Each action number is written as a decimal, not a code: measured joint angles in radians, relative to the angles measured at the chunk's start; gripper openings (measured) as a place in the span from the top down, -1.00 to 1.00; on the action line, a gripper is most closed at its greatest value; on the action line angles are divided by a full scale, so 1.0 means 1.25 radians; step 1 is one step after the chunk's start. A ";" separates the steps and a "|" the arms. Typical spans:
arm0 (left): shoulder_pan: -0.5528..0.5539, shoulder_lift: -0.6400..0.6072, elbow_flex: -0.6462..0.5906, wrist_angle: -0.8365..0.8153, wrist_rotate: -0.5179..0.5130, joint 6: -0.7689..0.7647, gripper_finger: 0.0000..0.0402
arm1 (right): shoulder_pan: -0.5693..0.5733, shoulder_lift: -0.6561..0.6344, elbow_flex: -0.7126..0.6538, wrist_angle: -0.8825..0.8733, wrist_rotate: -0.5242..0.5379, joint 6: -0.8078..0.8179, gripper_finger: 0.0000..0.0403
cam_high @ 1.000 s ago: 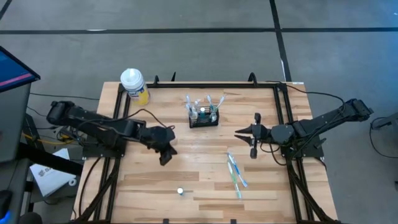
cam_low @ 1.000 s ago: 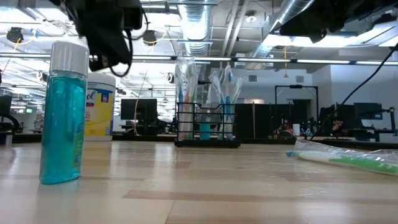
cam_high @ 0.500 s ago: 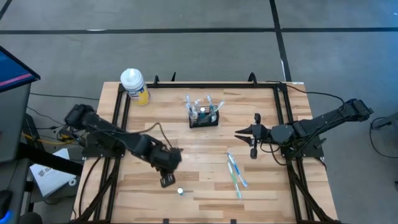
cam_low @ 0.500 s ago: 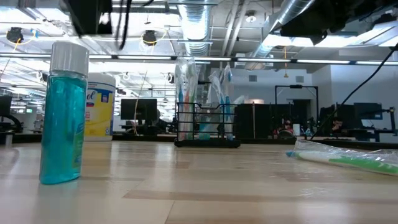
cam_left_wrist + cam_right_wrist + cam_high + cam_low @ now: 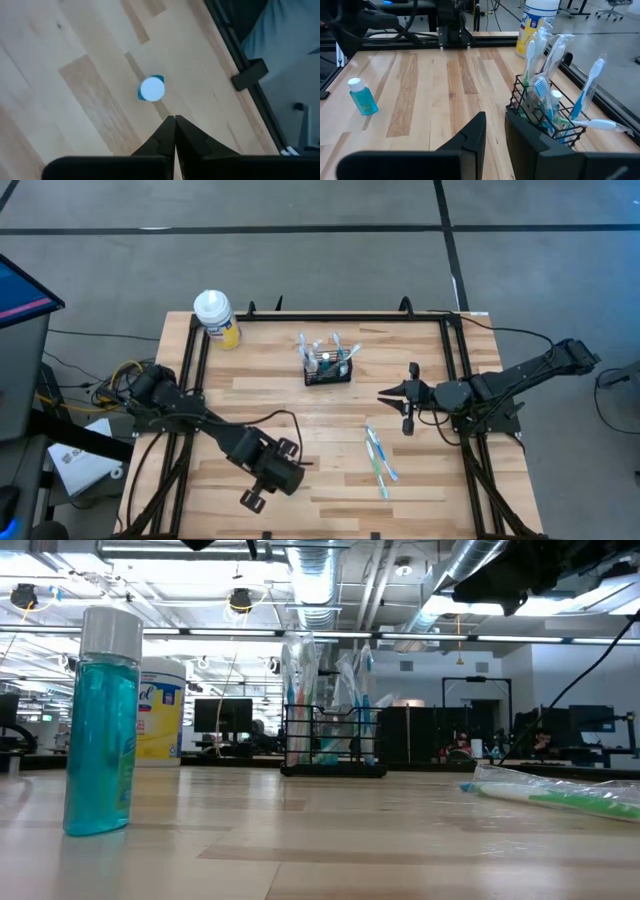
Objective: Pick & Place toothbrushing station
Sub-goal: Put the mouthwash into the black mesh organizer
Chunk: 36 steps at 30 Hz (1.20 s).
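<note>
1. The toothbrushing station (image 5: 329,369), a small black wire-mesh holder, stands upright on the wooden table (image 5: 330,480) near the middle of its far edge, with wrapped toothbrushes standing in it.
2. In the right wrist view the holder (image 5: 547,120) is packed with white and blue brushes; which compartment each sits in cannot be told.
3. The left gripper (image 5: 256,498) hangs over the table's near edge, left of centre. Its fingers are pressed together with nothing between them, as the left wrist view (image 5: 174,131) shows.
4. A small bottle of blue liquid with a white cap (image 5: 151,89) stands upright on the table just beyond those closed fingertips, apart from them. It also shows in the low view (image 5: 102,720).
5. The right gripper (image 5: 396,396) waits over the table's right half, well apart from the holder, fingers a little apart and holding nothing.
6. Wrapped toothbrushes (image 5: 379,459) lie flat toward the near right corner.
7. A white-capped yellow canister (image 5: 217,317) stands at the far left corner.
</note>
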 joint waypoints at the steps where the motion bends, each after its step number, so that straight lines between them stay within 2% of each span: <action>1: 0.000 0.000 0.000 0.001 0.000 0.002 0.97 | 0.000 0.000 0.000 0.000 0.000 0.000 0.69; 6: 0.001 0.000 0.000 0.029 -0.020 0.021 0.92 | 0.000 0.000 0.000 0.000 0.000 0.000 0.69; 14: -0.011 0.000 -0.038 0.052 -0.064 0.170 0.71 | 0.000 0.000 0.000 0.000 0.000 0.000 0.69; 23: -0.014 0.000 -0.091 0.119 -0.068 0.178 0.36 | 0.000 0.000 0.000 0.000 0.000 0.000 0.69; 28: -0.020 -0.001 -0.115 0.141 -0.068 0.243 0.18 | 0.000 0.000 0.000 0.000 0.000 0.000 0.69; 36: -0.024 -0.002 -0.159 0.245 -0.074 0.281 0.05 | 0.000 0.000 0.000 0.000 0.000 0.000 0.69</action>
